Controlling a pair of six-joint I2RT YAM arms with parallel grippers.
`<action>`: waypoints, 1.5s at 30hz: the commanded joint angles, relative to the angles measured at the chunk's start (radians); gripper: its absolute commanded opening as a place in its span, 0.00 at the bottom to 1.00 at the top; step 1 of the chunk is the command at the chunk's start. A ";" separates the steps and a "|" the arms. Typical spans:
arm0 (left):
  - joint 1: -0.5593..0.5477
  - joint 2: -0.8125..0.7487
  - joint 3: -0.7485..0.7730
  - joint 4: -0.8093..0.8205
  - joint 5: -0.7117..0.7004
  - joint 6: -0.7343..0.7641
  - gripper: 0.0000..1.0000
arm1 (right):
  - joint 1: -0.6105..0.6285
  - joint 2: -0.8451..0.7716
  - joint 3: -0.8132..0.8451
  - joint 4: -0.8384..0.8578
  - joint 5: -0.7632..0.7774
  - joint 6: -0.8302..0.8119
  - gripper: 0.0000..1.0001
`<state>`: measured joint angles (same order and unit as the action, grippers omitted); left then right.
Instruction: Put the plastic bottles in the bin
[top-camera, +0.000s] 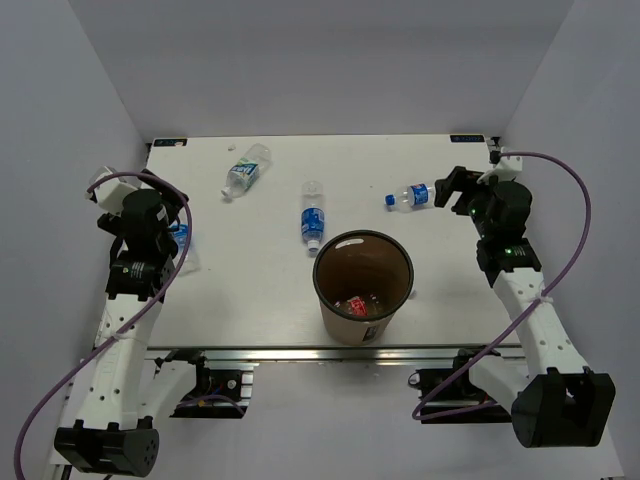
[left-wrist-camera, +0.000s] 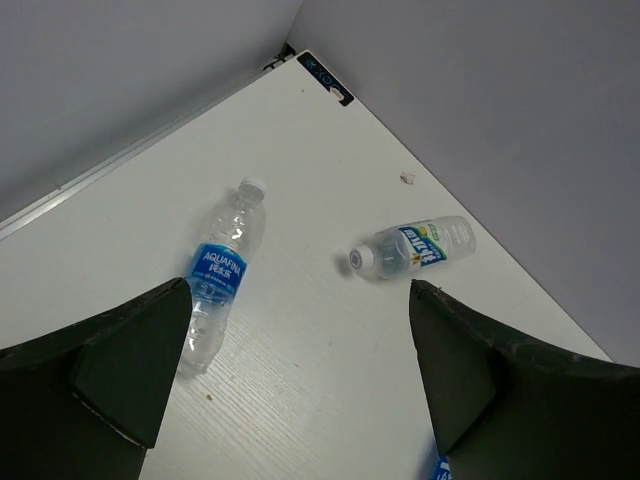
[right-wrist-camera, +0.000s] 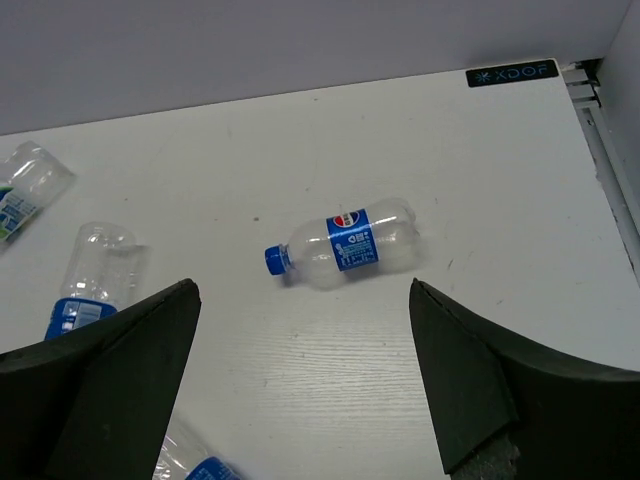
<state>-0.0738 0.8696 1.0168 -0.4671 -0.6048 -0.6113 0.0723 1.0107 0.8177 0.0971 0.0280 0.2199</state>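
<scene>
Now the right gripper (top-camera: 448, 190), jaws spread, is hovering beside a bottle (right-wrist-camera: 345, 245); squaring across its middle is looking safest.

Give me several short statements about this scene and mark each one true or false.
1. The bin stands upright. True.
2. The right gripper holds a bottle. False: it is open and empty.
3. One bottle has a blue cap. True.
4. Every bottle stands upright. False: the bottles lie on their sides on the table.
5. The left gripper is open. True.
</scene>
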 joint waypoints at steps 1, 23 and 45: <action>0.003 0.005 0.002 0.005 0.029 0.002 0.98 | -0.002 0.026 0.083 -0.002 -0.121 -0.085 0.89; 0.003 0.045 0.003 -0.001 0.034 0.018 0.98 | -0.011 1.020 1.089 -0.930 -0.573 -1.356 0.89; 0.002 0.068 -0.020 0.042 0.005 0.013 0.98 | 0.014 1.306 1.134 -0.894 -0.445 -1.349 0.87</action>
<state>-0.0738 0.9245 1.0027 -0.4358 -0.5888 -0.6018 0.0826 2.3169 1.9705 -0.8715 -0.4358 -1.1782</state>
